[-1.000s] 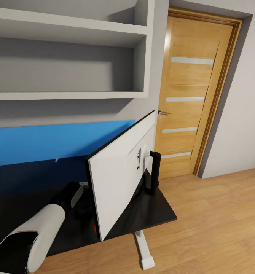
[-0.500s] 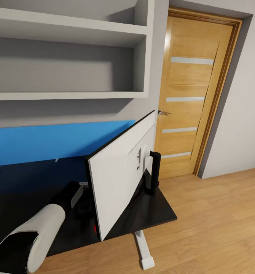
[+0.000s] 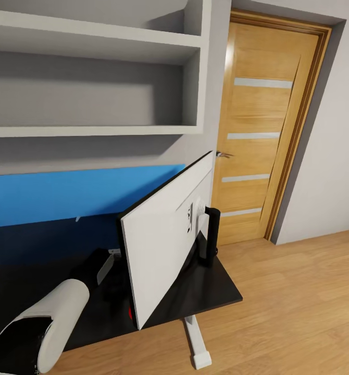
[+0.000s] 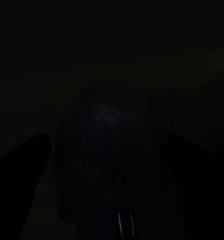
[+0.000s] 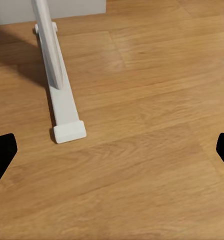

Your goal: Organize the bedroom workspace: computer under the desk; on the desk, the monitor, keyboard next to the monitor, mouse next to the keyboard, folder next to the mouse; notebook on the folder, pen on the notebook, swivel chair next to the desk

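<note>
Head view: unlabelled monitor [image 3: 161, 242] on desk [image 3: 216, 291]; right jaws apart, left jaws' state unclear.

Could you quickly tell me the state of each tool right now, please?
Left tool: cannot be told; its wrist view is nearly black.
Right tool: open, holding nothing, above the wooden floor.

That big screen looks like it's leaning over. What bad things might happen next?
1. The monitor stands tilted near the desk's corner with its lower corner at the front edge; a bump from the left arm beside it might tip it onto the wooden floor.
2. The left wrist view is nearly black, so that arm's moves near the monitor are hard to judge.
</note>
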Controlling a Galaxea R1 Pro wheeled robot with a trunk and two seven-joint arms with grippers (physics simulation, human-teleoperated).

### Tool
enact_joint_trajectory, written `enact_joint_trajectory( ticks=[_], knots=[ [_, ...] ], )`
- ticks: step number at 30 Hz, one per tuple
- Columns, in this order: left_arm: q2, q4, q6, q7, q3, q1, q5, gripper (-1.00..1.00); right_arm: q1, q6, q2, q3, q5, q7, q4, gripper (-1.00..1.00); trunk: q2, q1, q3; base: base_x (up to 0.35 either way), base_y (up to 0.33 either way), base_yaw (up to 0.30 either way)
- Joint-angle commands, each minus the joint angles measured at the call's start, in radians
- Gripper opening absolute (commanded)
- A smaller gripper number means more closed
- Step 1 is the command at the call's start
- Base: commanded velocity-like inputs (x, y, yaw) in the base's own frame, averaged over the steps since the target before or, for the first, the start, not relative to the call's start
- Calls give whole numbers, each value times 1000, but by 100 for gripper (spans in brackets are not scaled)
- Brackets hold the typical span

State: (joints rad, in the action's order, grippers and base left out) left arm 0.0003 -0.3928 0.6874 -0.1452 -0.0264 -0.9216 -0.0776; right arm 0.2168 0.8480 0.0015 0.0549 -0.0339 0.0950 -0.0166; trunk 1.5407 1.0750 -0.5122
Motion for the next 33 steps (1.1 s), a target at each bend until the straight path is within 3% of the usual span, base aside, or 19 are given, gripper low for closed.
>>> enact_joint_trajectory(
  ticks=[1,33],
  knots=[
    [0,-1,4,-5,-3,0,-7,-100,1,3,0,7,-3,5,-2,100,1,0,-1,0,0,0],
    [0,-4,6,-5,-3,0,-7,-100,1,10,7,8,-5,5,-2,100,1,0,-1,0,0,2]
  ],
)
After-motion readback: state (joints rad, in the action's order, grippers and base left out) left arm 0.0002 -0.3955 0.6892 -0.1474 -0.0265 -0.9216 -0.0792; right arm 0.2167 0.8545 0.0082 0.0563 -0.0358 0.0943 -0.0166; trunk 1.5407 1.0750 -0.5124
